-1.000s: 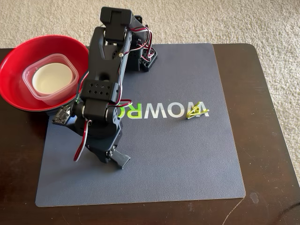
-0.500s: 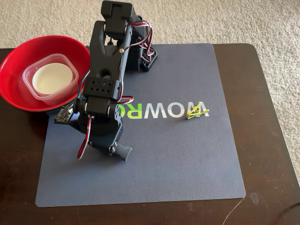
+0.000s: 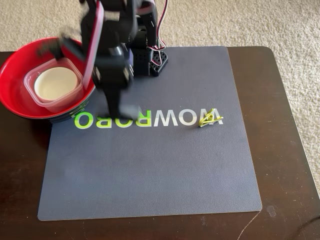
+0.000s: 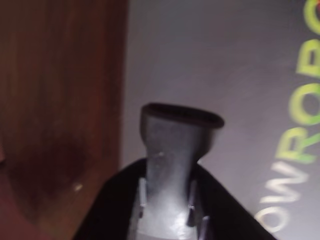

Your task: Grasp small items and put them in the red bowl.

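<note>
Red bowl (image 3: 15, 102) sits at the desk's far-left corner, overhanging the mat's (image 3: 150, 185) left edge; already inside it is the clear square container (image 3: 50, 102) with the small white bowl (image 3: 56, 83) nested in it. One item left in the open: the yellow-green clip (image 3: 210, 119), on the mat toward the desk's right edge, just at the end of the printed logo (image 3: 145, 119). Its long axis looks diagonal, roughly near-left to far-right, narrow end toward the logo, but it's too small to be sure. The black bone-shaped piece can't be made out in either view. Arm is motion-blurred in the fixed view, with the hand (image 3: 116, 102) near the bowl's rim; the wrist view (image 4: 181, 116) shows one finger over the mat beside the bare desk (image 4: 60, 100); can't tell how far it's open or whether anything is held. Likely step: go for the clip, once anything the jaws may be holding is in the red bowl. To do it well, come straight down, jaws across the short axis, closing low against the mat since the wire is thin.
</note>
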Tool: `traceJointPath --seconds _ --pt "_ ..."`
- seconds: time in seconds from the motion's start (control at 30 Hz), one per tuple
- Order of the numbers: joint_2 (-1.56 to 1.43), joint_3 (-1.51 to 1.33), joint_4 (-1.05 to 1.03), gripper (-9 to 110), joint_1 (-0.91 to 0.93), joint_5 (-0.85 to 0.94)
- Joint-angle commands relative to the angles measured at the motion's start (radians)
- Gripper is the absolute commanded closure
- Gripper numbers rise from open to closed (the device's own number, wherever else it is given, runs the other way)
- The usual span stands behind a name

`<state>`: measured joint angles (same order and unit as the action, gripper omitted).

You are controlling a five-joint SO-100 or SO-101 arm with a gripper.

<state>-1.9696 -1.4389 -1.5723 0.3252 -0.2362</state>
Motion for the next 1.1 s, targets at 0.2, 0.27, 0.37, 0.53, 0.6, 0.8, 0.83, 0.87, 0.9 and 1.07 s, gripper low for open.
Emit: traceJointPath --seconds 0.2,0.27,0.37,0.53,0.6,0.8,0.83,0.87,0.9,1.07 --pt "-0.086 -0.357 0.086 101 0.856 -0.466" --pt "-0.089 -0.403 0.135 101 0.888 -0.512" --pt "-0.043 -0.433 0.187 91 0.891 -0.532" --pt "-0.034 -0.414 0.192 81 0.828 -0.514" --pt "-0.058 -0.402 0.181 80 0.802 -0.506" --pt "-0.130 -0.390 0.167 82 0.785 -0.522" --pt "-0.092 -0.405 0.164 82 0.813 -0.535" --pt "0.003 -0.368 0.104 81 0.844 -0.554" --pt "0.135 -0.245 -0.034 81 0.864 -0.561" --pt "0.219 -0.117 -0.144 80 0.885 -0.535"
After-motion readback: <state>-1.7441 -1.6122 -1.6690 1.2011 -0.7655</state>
